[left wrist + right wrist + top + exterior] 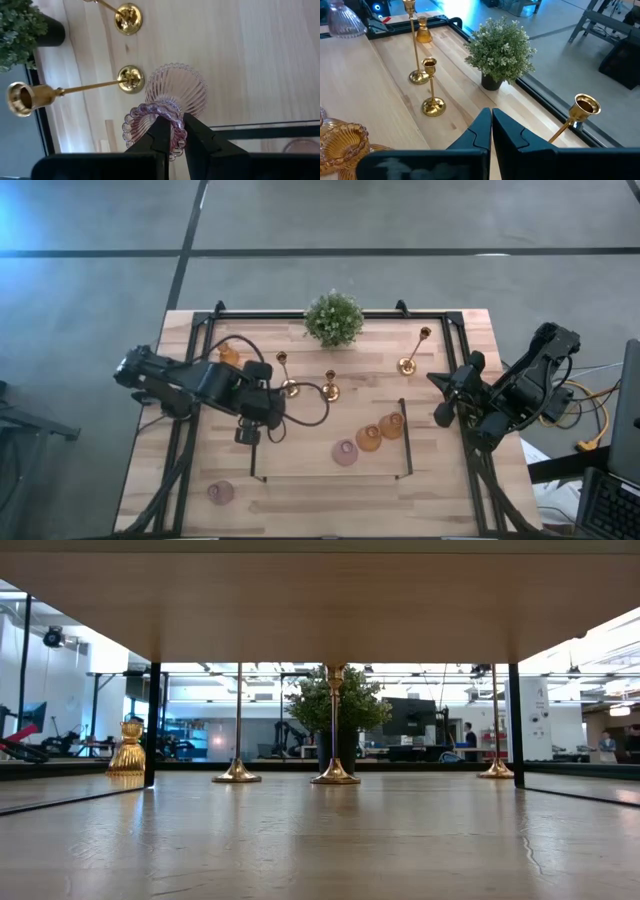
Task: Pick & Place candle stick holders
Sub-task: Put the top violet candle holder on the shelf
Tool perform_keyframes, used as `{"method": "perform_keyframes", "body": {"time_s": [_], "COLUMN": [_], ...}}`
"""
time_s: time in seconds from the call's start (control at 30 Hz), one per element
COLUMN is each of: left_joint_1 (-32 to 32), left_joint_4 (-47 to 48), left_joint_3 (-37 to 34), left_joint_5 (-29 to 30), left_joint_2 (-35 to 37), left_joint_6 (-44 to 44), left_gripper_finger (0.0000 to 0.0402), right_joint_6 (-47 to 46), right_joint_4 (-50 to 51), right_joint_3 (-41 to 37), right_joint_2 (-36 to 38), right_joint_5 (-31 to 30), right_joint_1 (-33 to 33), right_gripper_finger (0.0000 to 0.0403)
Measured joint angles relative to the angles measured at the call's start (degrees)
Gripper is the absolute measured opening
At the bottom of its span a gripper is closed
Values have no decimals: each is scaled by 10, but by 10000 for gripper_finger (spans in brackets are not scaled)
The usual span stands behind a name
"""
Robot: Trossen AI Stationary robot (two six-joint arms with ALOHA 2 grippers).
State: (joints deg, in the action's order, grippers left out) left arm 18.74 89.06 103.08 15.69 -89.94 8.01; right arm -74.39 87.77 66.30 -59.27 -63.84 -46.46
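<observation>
Aloft: left gripper (172, 131) clenched on rim of pink ribbed glass cup (175, 97), above table (470, 360) near two brass candlesticks (330, 388). Right gripper (491, 125) clenched empty, parked right. Thin rim pinch; likely slip or tilt, toppling candlesticks.

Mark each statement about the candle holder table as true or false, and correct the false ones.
1. The left gripper holds a pink glass cup by its rim. True.
2. The right gripper is wide open. False: its fingers are shut, holding nothing.
3. The potted plant stands at the table's far edge. True.
4. All three brass candlesticks stand together. False: two are close, the third stands apart toward the right arm.
</observation>
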Motion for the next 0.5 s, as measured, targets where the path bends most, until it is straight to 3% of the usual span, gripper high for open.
{"method": "perform_keyframes", "body": {"time_s": [0.5], "left_joint_1": [20], "left_joint_4": [-51], "left_joint_3": [-64], "left_joint_5": [-23], "left_joint_2": [1], "left_joint_6": [27], "left_gripper_finger": [33], "right_joint_6": [0], "right_joint_4": [0], "right_joint_3": [0], "right_joint_2": [0], "right_joint_5": [0], "right_joint_1": [0], "right_gripper_finger": [8]}}
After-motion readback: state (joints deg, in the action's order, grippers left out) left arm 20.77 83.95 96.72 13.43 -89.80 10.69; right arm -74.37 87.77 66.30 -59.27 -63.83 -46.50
